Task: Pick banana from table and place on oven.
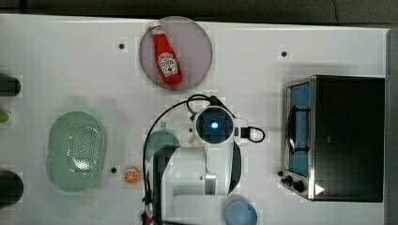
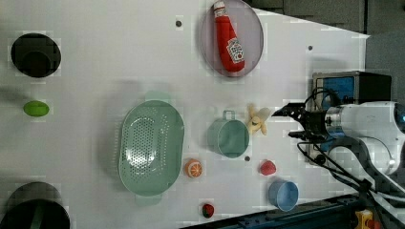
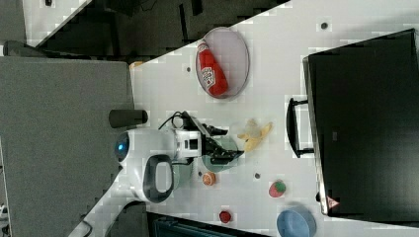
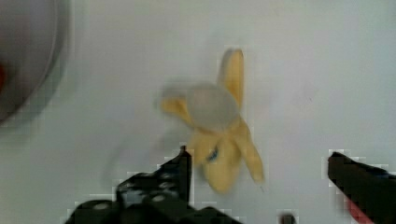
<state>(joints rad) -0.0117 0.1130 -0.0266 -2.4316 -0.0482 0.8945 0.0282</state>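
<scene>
Yellow-cream banana (image 4: 219, 140) lies on the white bench (image 4: 303, 56) in the wrist view, between the spread-wide, empty fingers of the hand (image 4: 261, 168). Left view: banana (image 2: 258, 120) beside a green cup (image 2: 229, 137). Right view: it lies between the cup and the oven (image 3: 365, 118).
</scene>
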